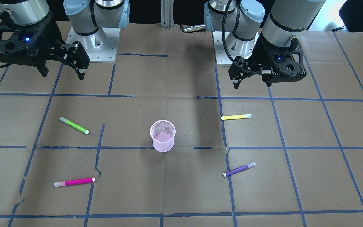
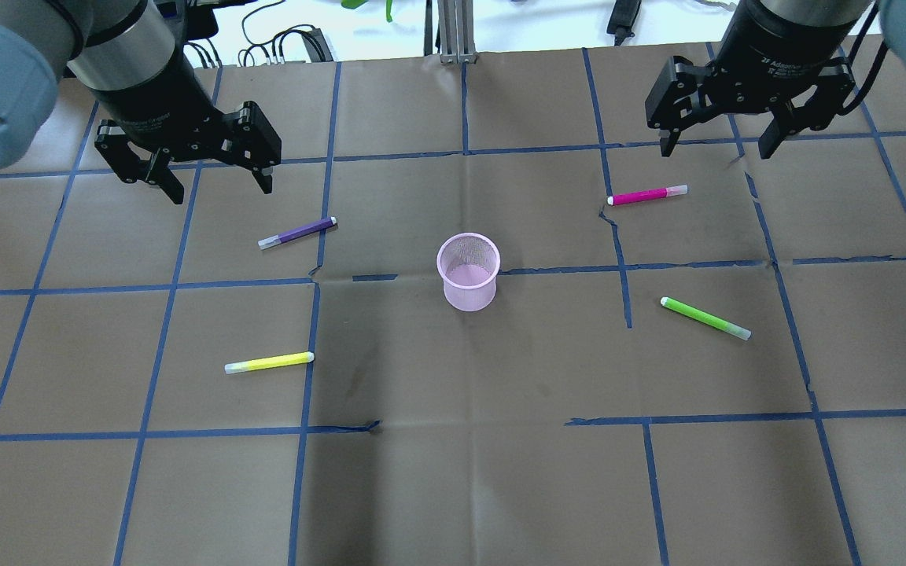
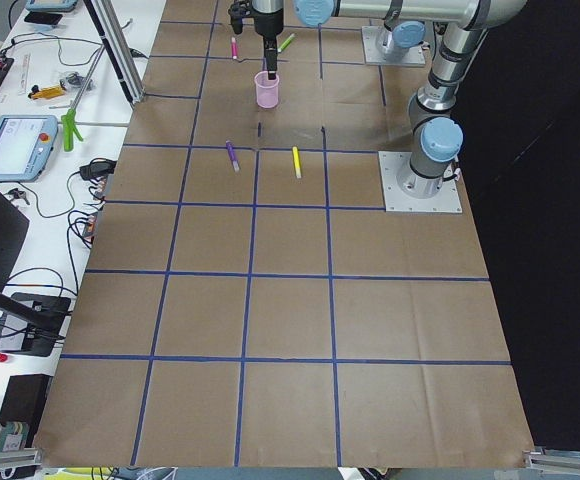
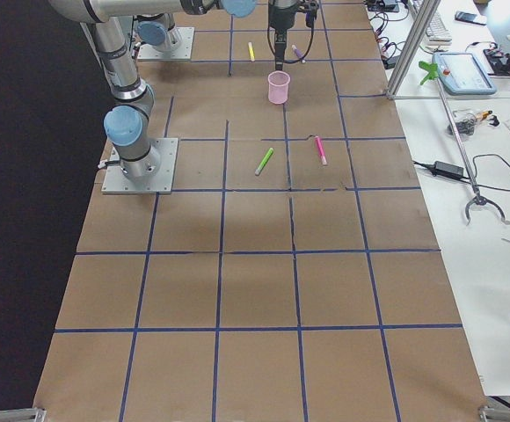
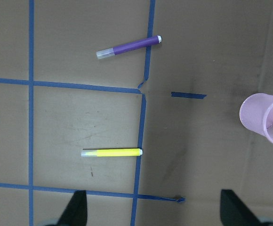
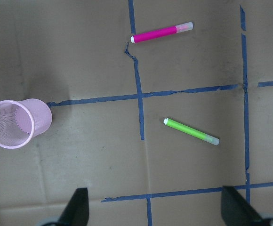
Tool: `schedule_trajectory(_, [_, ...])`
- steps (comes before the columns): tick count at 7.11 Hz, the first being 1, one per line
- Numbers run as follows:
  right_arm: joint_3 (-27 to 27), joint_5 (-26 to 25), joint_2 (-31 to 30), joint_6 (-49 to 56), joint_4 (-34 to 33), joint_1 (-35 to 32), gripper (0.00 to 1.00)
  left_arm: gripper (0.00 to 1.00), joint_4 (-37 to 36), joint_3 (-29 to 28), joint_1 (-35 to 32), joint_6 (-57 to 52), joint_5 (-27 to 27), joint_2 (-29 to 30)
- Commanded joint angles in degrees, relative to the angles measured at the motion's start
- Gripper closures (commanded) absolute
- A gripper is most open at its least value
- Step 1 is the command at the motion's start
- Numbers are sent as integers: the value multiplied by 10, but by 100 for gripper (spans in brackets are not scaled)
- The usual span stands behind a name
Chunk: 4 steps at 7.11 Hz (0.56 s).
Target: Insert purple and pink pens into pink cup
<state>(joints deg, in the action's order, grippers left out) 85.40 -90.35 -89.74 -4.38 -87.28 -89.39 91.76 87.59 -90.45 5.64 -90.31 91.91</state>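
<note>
The pink mesh cup [image 2: 468, 273] stands upright and empty at the table's middle; it also shows in the front view [image 1: 162, 136]. The purple pen [image 2: 297, 232] lies flat to the cup's left, below my left gripper [image 2: 213, 182], which is open and empty, high above the table. The pink pen [image 2: 647, 195] lies flat to the cup's upper right, below and left of my right gripper [image 2: 716, 147], also open and empty. The left wrist view shows the purple pen [image 5: 128, 47] and the cup [image 5: 267, 119]. The right wrist view shows the pink pen [image 6: 161, 32] and the cup [image 6: 16, 123].
A yellow pen [image 2: 269, 362] lies at the lower left of the cup and a green pen [image 2: 705, 317] at its right. Brown paper with blue tape lines [image 2: 453, 153] covers the table. The arm bases [image 1: 93, 37] stand at the robot's side.
</note>
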Motion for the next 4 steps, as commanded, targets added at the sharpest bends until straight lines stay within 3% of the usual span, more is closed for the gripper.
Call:
schedule_trajectory(1, [0, 0, 0, 0, 0, 0, 0, 2, 0, 0, -1, 0, -1, -1])
schedule_trajectory(4, [1, 1, 1, 1, 1, 0, 0, 2, 0, 0, 0, 0, 2, -3])
